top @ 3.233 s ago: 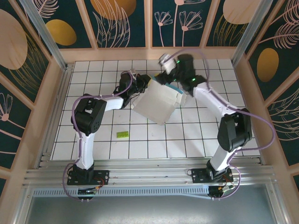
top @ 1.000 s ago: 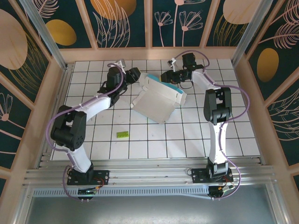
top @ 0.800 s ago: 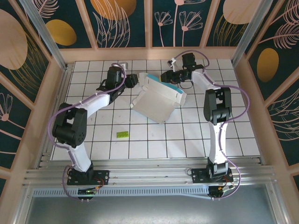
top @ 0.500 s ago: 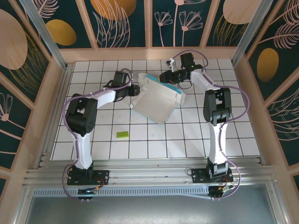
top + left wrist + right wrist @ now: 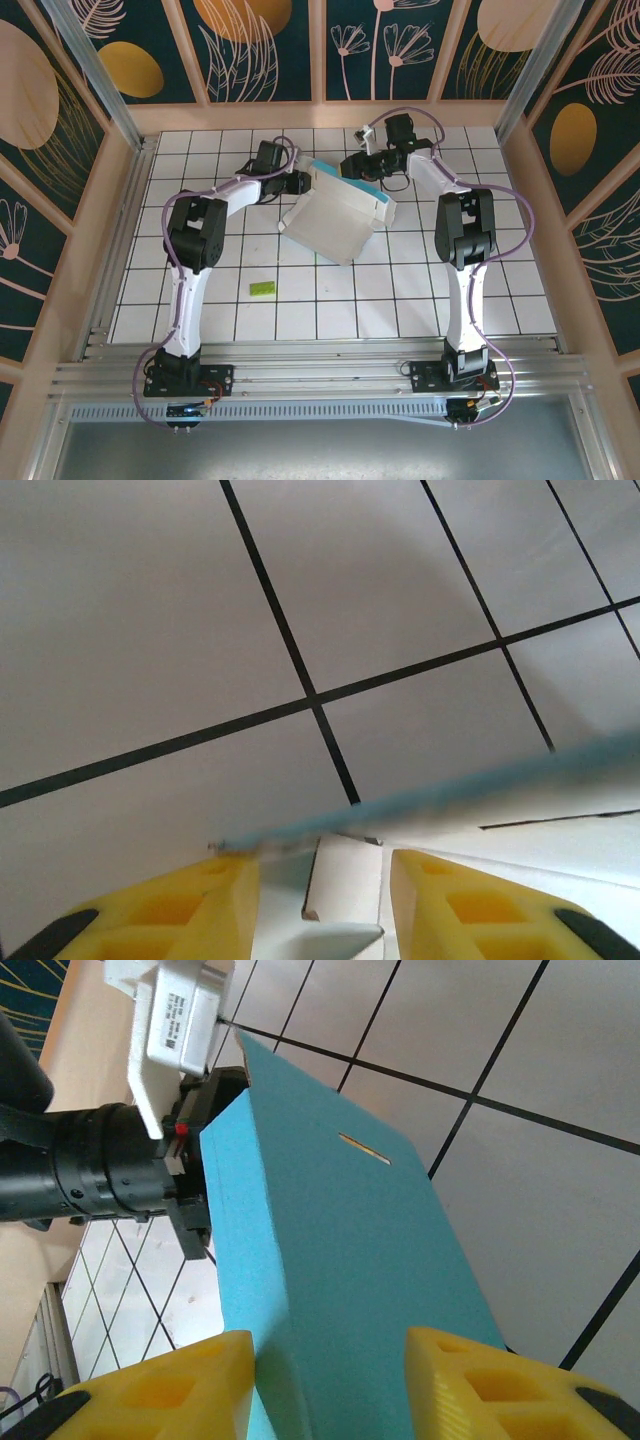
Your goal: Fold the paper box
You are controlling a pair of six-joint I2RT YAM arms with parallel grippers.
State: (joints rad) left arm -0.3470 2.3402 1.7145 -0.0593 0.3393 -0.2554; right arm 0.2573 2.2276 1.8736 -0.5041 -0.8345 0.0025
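Left end effector (image 5: 322,880) stood spread, with a clear gap between its yellow fingers (image 5: 190,910). The thin blue edge of the box (image 5: 330,220) ran crosswise just beyond the fingertips, and white card with a small tab showed in the gap. Whether that edge touched the left-hand fingertip could not be told. Right end effector (image 5: 328,1360) stood part open at the box: a blue wall filled the space between its fingers, and ran on ahead of them to a corner just beside the left end effector. A short slot showed in the blue face ahead of the right fingertips. From above, the box lay between the two end effectors and toward the arm bases from both, white face up, on the tiled surface (image 5: 420,290). A small green piece (image 5: 262,288) lay well apart from the left end effector, on its base side.
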